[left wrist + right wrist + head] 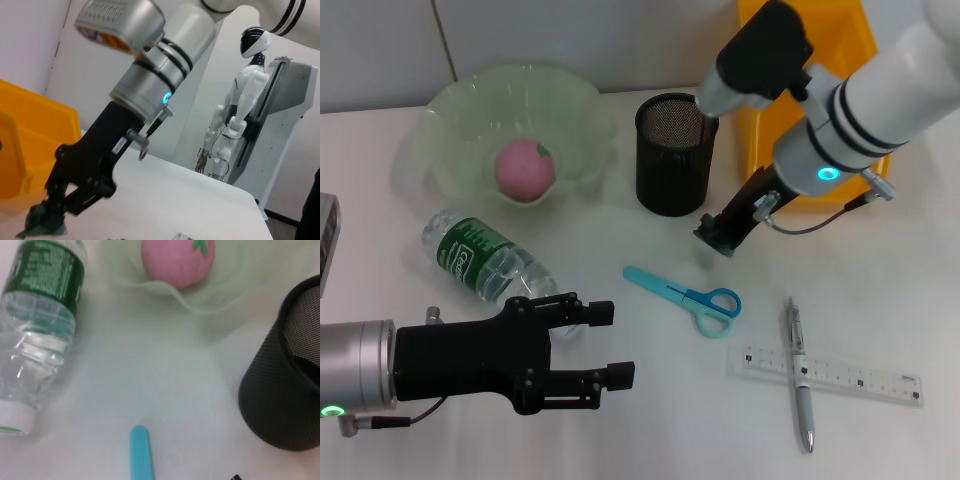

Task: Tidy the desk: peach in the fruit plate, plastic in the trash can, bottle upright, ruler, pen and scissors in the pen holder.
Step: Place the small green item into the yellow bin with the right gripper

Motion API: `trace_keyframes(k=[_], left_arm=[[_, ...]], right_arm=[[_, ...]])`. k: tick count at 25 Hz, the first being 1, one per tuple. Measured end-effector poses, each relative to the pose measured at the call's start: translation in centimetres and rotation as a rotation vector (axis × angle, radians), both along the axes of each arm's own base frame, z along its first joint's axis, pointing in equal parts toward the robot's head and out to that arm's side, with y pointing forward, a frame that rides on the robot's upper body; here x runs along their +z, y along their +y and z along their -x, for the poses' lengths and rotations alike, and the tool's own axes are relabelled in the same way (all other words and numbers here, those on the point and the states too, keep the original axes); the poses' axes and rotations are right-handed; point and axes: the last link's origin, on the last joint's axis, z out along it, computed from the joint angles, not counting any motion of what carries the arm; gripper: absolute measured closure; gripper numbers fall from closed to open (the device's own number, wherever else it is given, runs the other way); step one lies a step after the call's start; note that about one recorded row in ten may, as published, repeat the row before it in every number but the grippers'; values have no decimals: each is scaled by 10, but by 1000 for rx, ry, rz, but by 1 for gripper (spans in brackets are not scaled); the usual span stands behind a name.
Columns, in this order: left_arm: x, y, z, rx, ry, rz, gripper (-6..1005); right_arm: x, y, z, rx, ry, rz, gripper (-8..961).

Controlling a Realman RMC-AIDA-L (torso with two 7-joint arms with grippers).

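Hovering right gripper [718, 240] just right of pen holder [675, 155], fingers pinched on small dark-green scrap [44, 222]. Left gripper [605, 345] spread apart, empty, near lying bottle [485, 262]. Peach [525, 169] in fruit plate [450, 110], left of holder. Trash can [760, 130] right of holder.

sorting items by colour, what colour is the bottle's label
Green with white print, on the bottle lying on the desk; the head view shows it best.
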Motion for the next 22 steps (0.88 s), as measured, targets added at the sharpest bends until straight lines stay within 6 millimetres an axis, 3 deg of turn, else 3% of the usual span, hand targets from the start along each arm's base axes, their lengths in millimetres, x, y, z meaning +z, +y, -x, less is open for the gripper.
trace_keyframes(k=[6, 13, 22], left_arm=[[0, 0, 0, 0, 0, 1, 199], [0, 0, 0, 1, -1, 1, 199], [-1, -1, 0, 6, -5, 1, 200]], right_arm=[[29, -8, 17, -9, 47, -20, 844], [80, -8, 30, -5, 133, -160, 843], [141, 14, 6, -63, 232, -433, 842]])
